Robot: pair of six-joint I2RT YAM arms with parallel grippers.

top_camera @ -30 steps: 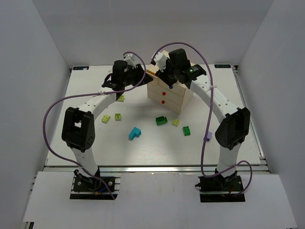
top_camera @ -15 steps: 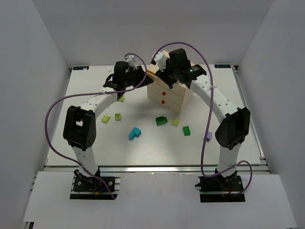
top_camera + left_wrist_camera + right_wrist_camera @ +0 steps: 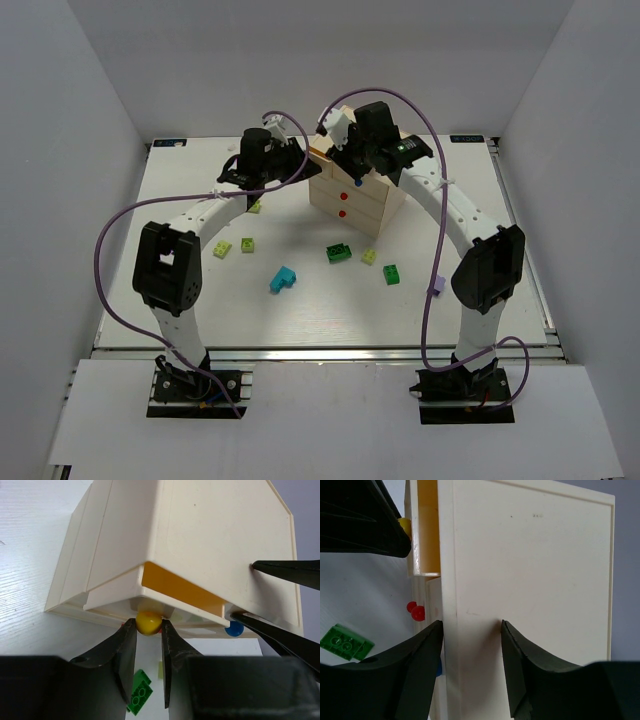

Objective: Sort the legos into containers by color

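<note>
The cream chest (image 3: 200, 540) is looking smooth and a bit shiny, its yellow knob (image 3: 148, 622) is gleaming, and the white table (image 3: 30, 545) is showing a fine wood grain.

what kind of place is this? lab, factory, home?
Most likely a lab test cell: plain white walls box in a white table, two arms are bolted at its near edge, and the props are toy legos and a small drawer chest.
</note>
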